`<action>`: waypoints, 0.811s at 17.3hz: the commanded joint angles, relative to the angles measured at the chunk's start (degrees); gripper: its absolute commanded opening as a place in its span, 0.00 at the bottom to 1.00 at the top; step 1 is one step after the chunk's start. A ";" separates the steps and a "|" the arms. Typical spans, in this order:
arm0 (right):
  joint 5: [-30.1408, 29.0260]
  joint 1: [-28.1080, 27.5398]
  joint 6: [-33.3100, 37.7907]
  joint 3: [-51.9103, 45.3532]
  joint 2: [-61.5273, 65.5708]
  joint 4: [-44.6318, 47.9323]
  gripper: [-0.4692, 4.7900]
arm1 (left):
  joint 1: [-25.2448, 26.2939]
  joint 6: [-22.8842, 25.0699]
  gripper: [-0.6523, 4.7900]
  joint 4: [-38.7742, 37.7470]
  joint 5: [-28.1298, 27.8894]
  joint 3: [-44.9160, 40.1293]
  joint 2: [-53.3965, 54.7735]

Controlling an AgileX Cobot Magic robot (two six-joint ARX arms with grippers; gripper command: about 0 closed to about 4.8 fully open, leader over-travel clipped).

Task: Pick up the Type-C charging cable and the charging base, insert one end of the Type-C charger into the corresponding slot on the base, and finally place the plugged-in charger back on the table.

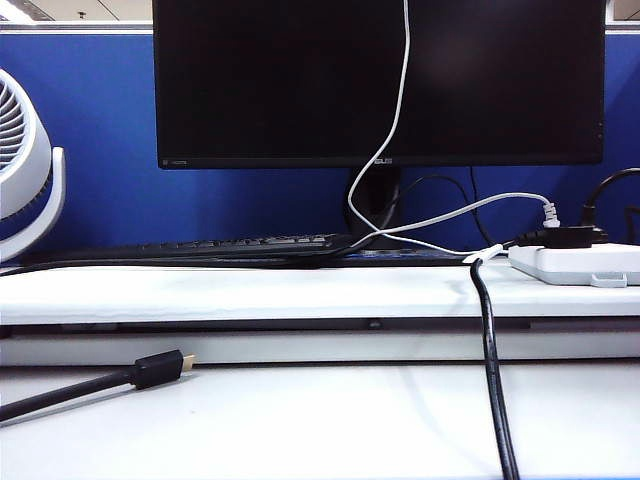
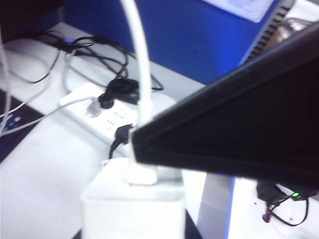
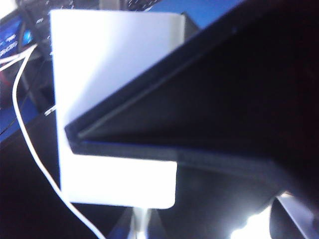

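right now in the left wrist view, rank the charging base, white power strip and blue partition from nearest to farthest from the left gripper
1. charging base, closest, in the foreground
2. white power strip, behind the base on the white surface
3. blue partition, farthest, at the back

1 monitor (image 1: 380,80), 1 fan (image 1: 25,170), 1 keyboard (image 1: 240,243).

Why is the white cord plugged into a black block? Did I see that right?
No: the block is white, not black. The left wrist view shows the white cord plugged into it, beside the left gripper's dark finger. The right gripper's finger crosses the same block in the right wrist view.
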 commanded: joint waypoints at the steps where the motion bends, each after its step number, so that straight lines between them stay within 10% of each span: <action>1: -3.98 0.90 0.02 -0.26 0.17 -3.76 0.08 | 0.11 -0.17 0.11 4.81 -3.17 0.55 -0.26; 14: -0.15 2.03 0.63 -0.26 0.35 -2.08 0.08 | -2.19 2.40 0.11 3.72 -5.66 0.55 -0.28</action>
